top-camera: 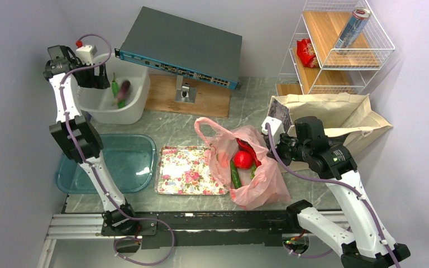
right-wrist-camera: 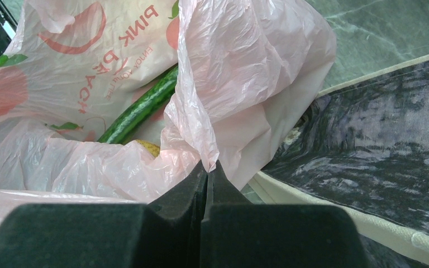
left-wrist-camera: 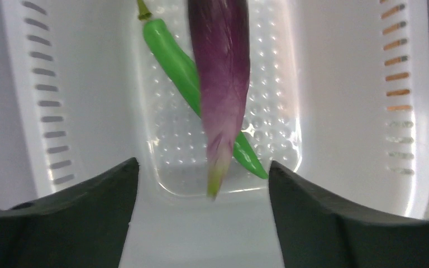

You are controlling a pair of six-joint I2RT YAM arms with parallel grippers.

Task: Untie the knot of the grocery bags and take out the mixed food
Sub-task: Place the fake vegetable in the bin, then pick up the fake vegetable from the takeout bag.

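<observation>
The pink plastic bag [top-camera: 257, 184] lies on the table right of centre, slumped on its side. We see its mouth gaping upward and a loose handle loop [top-camera: 203, 129] pointing far-left. Its long axis runs from that loop to the near-right. Inside sit a round red fruit [top-camera: 243, 159] and a long green vegetable [top-camera: 235, 174], which lies near-to-far just left of the fruit. A long red pepper shows behind the fruit.

The right gripper [right-wrist-camera: 208, 170] is clenched on a fold of the bag's thin film at its right edge, with the jaws pressed flat together on the plastic. Just right of it, touching the bag, lies the beige canvas tote [top-camera: 335, 114], its dark printed panel [right-wrist-camera: 380, 128] facing the wrist camera.

Left of the bag, just beside it, is a floral tray [top-camera: 185, 170], and left of that a blue translucent tub [top-camera: 117, 162]. At the far left stands a white perforated basket [left-wrist-camera: 50, 100], which holds an eggplant [left-wrist-camera: 218, 84] and a green pepper [left-wrist-camera: 179, 67]. The eggplant's long axis runs near-to-far with its pale tip toward the wrist camera, and it looks blurred there. The pepper runs slantwise under it with its stem at the far end.

The left gripper [left-wrist-camera: 203, 167] hangs over the basket with its jaws spread wide, clear of the eggplant on both sides.

At the far right, a wire rack [top-camera: 346, 61] carries a silver can [top-camera: 353, 28] on its top shelf and a red packet [top-camera: 306, 51] lower down.
</observation>
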